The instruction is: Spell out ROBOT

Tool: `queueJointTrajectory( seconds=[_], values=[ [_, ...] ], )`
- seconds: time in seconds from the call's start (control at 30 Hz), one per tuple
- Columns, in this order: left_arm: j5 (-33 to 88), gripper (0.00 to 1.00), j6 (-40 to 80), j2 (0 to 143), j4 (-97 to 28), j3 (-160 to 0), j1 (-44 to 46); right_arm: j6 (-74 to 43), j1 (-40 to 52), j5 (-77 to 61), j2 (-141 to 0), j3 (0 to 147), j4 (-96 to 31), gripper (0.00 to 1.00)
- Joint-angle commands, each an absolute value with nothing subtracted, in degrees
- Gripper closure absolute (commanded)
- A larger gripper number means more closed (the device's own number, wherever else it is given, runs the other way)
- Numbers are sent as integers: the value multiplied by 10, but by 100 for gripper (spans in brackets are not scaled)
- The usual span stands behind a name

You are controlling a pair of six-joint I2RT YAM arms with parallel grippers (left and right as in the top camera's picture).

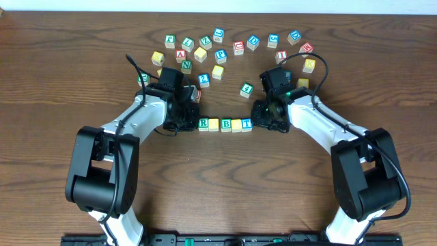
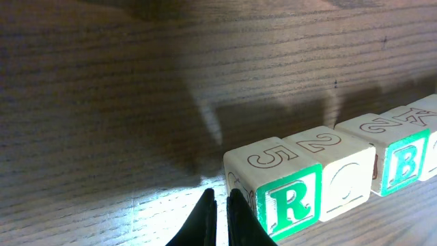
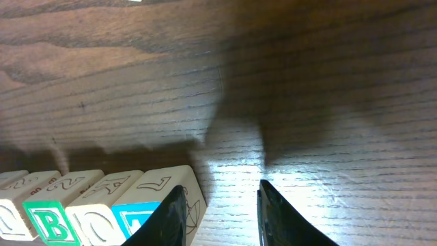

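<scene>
Wood surface (image 1: 218, 184). I'd nudge R block (image 2: 290, 205) gently, left fingers (image 2: 202, 222) pinched together; right fingers (image 3: 276, 213) spread beside T block (image 3: 153, 188).

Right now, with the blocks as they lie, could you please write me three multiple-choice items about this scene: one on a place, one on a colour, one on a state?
1. Where does the row of blocks lie?
A. Between the two hands
B. At the far edge of the table
C. Behind the right arm

2. What colour is the letter on the R block?
A. Red
B. Green
C. Blue

3. In what state is the right hand?
A. Shut on the T block
B. Shut on nothing
C. Open, with nothing between its fingers

Answers: 1 A, the overhead view shows the row running from the left hand to the right hand. 2 B, the left wrist view shows a green R. 3 C, the right wrist view shows bare table between its spread fingers.
</scene>
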State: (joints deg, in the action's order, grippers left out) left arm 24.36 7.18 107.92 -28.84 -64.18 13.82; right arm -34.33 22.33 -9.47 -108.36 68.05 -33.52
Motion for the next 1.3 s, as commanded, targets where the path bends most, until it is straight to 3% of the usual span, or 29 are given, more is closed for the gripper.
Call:
queueJointTrajectory(
  seconds=[0.0,0.87,1.1,1.27],
  values=[
    [253,92,60,1084,-288,-636,141,-351,231,-98,-1088,677,-333,71],
    [253,92,41,1063,-301,-656,135,-336,206,-96,-1077,682,-339,78],
    [224,92,41,943,-338,-680,76,-286,208,-94,-1025,728,-401,84],
    [221,92,48,827,-341,-681,10,-291,250,-118,-1020,722,-420,94]
  ],
)
